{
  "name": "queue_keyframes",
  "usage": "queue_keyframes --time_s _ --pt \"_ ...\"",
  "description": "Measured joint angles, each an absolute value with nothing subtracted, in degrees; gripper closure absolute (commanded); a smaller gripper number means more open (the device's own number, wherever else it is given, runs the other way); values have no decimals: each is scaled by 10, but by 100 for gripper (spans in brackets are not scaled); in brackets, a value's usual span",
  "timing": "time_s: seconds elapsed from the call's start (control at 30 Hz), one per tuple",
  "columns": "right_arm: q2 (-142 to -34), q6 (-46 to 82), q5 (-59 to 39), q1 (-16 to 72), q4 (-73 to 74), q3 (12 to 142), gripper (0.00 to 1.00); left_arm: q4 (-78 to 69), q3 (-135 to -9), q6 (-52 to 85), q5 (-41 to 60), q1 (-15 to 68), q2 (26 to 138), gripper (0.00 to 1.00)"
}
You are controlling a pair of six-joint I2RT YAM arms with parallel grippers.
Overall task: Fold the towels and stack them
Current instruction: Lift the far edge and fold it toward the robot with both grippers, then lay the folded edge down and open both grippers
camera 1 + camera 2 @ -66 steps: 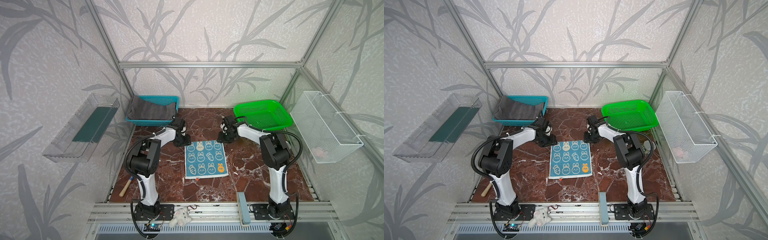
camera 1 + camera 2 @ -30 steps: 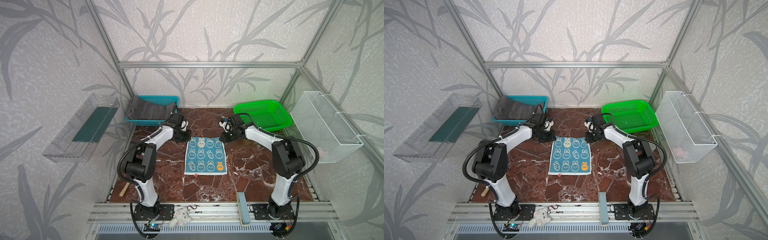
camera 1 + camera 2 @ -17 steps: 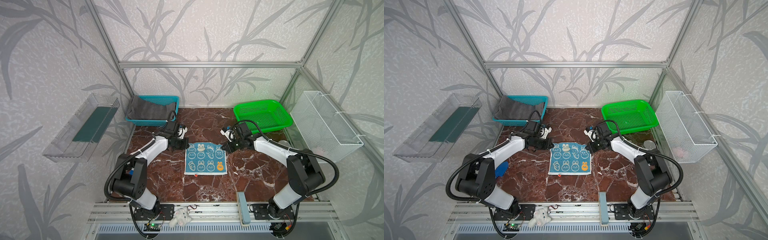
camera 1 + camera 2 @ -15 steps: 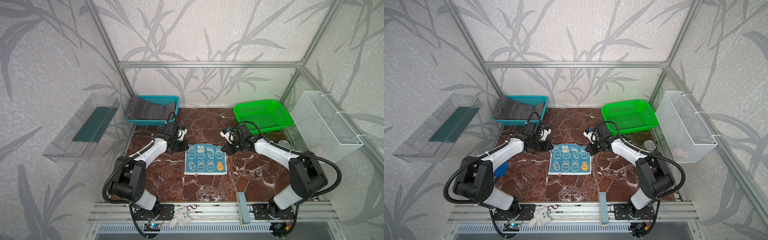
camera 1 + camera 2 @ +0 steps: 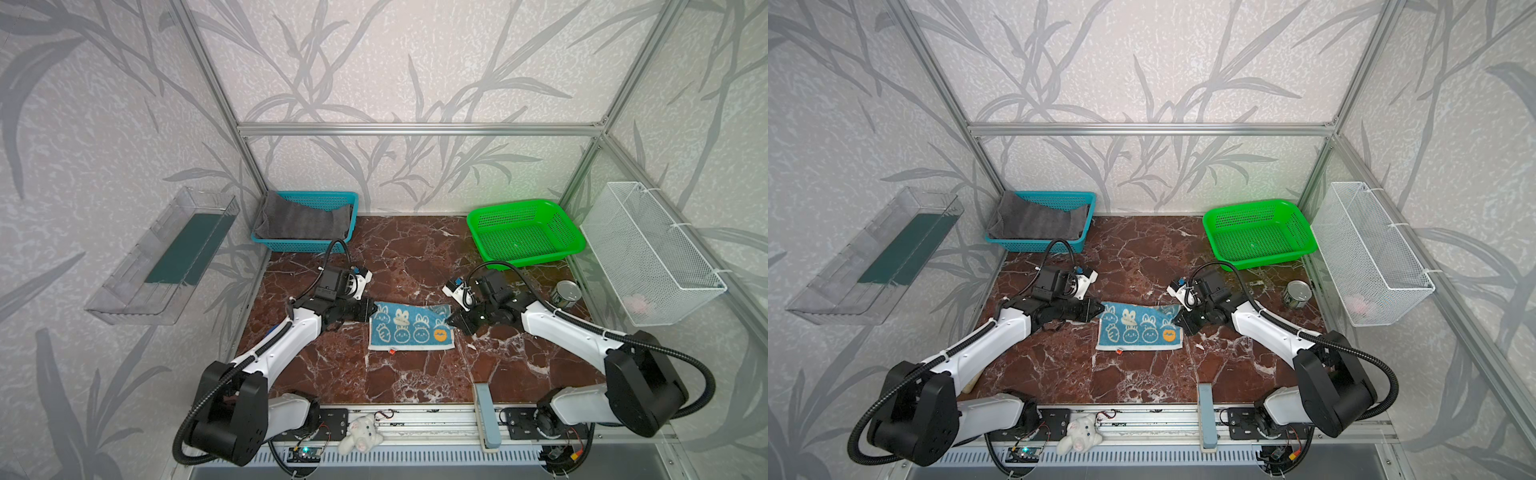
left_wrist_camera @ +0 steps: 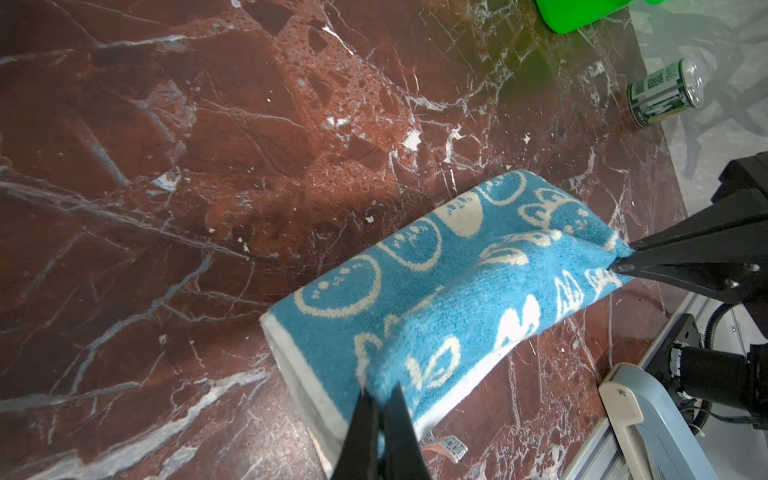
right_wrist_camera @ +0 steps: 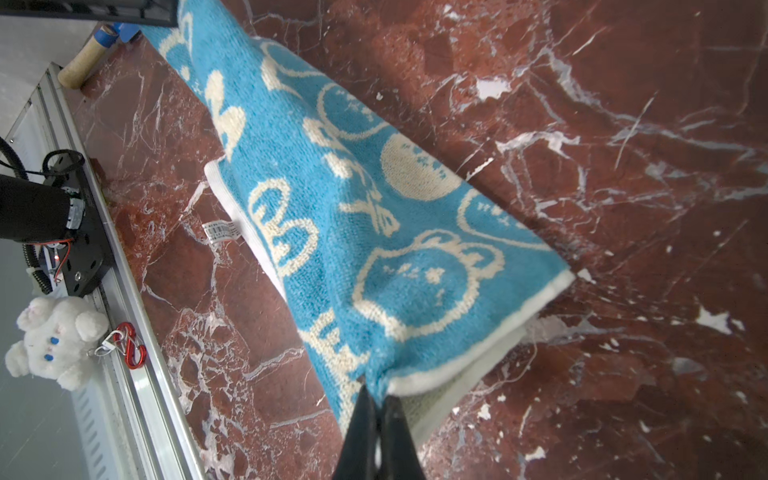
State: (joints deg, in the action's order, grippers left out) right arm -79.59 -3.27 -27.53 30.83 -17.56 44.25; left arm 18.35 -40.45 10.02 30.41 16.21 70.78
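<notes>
The left end effector (image 5: 372, 311) and right end effector (image 5: 450, 322) each pinch a corner of the teal bunny towel (image 5: 409, 330), which lies half-folded mid-surface (image 5: 415, 257). It looks soft, light and floppy; the corners seem the surest hold.

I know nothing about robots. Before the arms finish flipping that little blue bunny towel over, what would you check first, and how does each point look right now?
1. Left jaws pinched shut on one corner of the towel: ok.
2. Right jaws pinched shut on the opposite corner: ok.
3. Lifted edge lined up with the near white edge: not ok, it hangs short of it.
4. Both corners at equal height: cannot tell.
5. Can standing apart from the towel: ok.
6. Grey towel folded: looks not ok, it lies draped in the blue basket.
</notes>
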Motion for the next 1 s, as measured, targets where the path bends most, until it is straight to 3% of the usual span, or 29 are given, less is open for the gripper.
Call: queue_keyframes --time_s 0.63,0.83,1.0 --pt "-787 31 -244 341 -216 442 100 273 -404 51 294 201 683 96" --pt "-799 47 -241 349 -218 442 95 293 -404 34 283 207 689 95" --pt "-821 60 -239 354 -227 442 91 302 -410 30 276 207 718 81"
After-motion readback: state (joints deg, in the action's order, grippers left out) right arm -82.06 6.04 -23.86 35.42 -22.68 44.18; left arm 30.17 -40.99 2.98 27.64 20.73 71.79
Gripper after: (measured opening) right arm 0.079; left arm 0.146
